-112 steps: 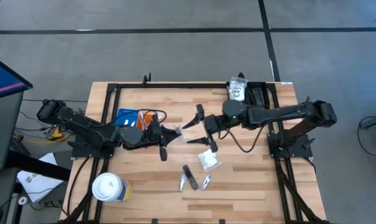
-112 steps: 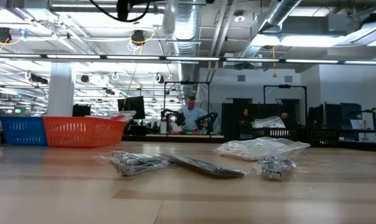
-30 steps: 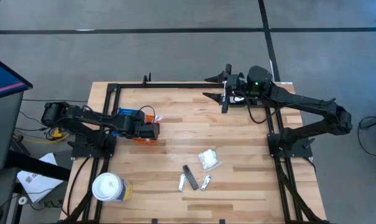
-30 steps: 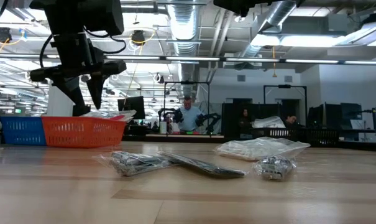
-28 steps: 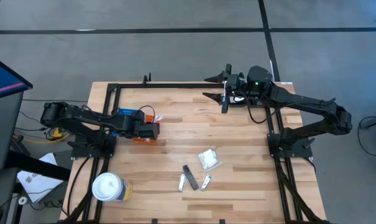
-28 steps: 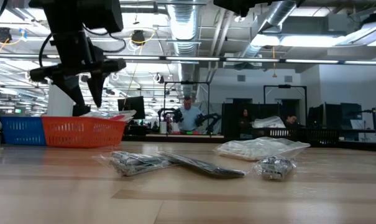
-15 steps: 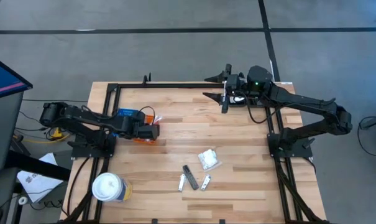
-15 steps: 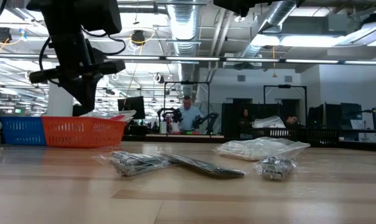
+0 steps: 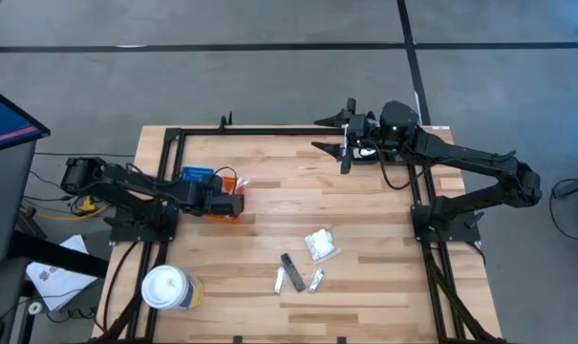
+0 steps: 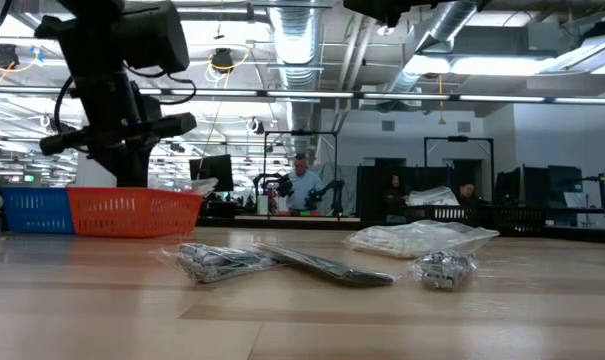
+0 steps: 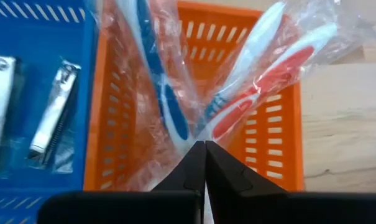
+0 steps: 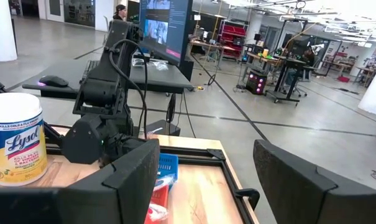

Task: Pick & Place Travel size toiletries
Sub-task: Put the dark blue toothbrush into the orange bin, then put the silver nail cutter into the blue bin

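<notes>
**Left gripper pinched shut over the orange tray**

The left gripper [image 11: 204, 163] hangs just above the orange tray [image 11: 278, 134], its two dark fingers [image 11: 188, 168] pressed flat together with nothing between them. Right in front of the tips, wrapped toothbrushes [image 11: 237, 99] lie slanted in the tray, blue, white and red handles under crinkly clear film. Next door, the blue tray [image 11: 26, 56] holds packeted nail clippers [image 11: 51, 115].

The right gripper [image 9: 338, 143] waits raised over the table's far edge, fingers [image 12: 299, 171] spread wide and holding nothing. From its wrist camera I can read "Lysol" and "KILLS COLD & FLU VIRUS" on the round white tub [image 12: 17, 140].

On the bare wooden table [image 9: 384, 277], well away from both arms, a clear packet [image 9: 320, 246] with white contents lies beside the dark flat sticks [image 9: 290, 270] and small wrapped bits [image 9: 316, 280]
</notes>
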Controlling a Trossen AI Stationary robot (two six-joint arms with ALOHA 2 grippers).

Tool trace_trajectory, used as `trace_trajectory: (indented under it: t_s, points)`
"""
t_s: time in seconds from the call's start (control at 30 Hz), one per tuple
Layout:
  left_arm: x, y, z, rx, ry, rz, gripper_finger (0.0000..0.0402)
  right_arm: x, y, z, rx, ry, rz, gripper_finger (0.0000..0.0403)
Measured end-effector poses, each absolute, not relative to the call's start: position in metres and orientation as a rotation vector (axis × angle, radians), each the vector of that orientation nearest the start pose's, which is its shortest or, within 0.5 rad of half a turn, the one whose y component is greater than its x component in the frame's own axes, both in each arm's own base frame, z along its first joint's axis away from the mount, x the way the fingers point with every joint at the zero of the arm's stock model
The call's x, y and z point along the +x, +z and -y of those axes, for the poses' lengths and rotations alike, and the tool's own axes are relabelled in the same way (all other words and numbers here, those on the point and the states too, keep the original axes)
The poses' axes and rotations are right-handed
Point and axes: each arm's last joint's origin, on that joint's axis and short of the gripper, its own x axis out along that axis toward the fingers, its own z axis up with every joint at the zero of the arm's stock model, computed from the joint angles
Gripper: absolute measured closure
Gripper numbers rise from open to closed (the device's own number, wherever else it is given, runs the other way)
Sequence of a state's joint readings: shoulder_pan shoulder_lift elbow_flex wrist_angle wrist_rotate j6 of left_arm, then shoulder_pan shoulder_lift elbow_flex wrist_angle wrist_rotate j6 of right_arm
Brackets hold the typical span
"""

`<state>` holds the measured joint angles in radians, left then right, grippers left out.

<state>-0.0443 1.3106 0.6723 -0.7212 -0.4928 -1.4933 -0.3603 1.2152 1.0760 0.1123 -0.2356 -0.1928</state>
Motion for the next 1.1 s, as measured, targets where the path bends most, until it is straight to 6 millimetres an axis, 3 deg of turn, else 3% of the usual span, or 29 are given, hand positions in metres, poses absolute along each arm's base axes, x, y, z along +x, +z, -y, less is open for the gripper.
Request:
trace_trajectory:
  t_s: [0.43,0.8,1.1]
  points:
    - [0.203,0.163,-0.005,-0.912,1.200,-0.731,0.0401,0.260,0.374,0.091,-0.184,-0.122,-0.038,0.0148]
    - [0.195,0.186,-0.005,-0.890,1.135,-0.608,0.0401,0.260,0.374,0.091,-0.185,-0.122,-0.038,0.0148]
    - [0.193,0.191,-0.005,-0.875,1.115,-0.592,0.0401,0.260,0.374,0.091,-0.185,-0.122,-0.038,0.0148]
